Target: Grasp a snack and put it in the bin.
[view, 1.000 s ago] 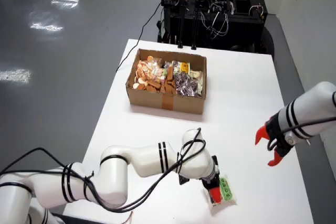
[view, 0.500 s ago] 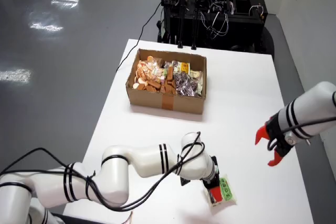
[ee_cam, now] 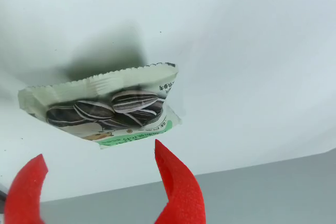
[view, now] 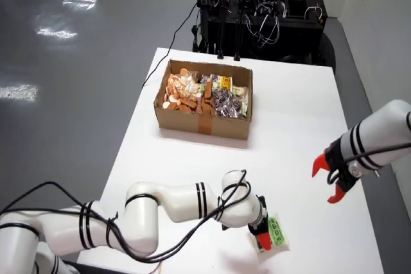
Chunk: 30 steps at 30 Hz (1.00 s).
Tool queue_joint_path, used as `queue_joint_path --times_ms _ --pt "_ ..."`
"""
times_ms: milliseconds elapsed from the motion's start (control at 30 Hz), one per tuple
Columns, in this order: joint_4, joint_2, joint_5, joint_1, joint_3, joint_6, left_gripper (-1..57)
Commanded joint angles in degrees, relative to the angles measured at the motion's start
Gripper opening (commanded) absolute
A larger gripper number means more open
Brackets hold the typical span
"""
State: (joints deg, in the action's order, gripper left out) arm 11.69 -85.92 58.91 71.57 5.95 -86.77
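The gripper (ee_cam: 100,184) stands with its red fingers (ee_cam: 178,187) spread apart and gripping nothing, the sunflower-seed snack packet (ee_cam: 107,111) lying on the white table (ee_cam: 252,51) just beyond its fingertips, the cardboard bin (view: 204,102) well away.

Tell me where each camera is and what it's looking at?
View from above: sits high over the white table, looking down at the brown cardboard box of snacks; shows the white working arm, its red-fingered gripper and a second arm at right.
View that rides on the gripper: sits on the wrist, looking past two red fingertips at the table; the gripper is open.
Shared: both show the white and green sunflower seed packet lying on the table.
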Motion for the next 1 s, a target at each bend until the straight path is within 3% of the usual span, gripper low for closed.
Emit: queue_joint_path --times_ms 33,1000 --pt "0.3 -0.1 -0.4 0.0 0.1 0.0 42.4" --pt "0.6 -1.7 -3.4 0.3 1.3 -1.2 42.9"
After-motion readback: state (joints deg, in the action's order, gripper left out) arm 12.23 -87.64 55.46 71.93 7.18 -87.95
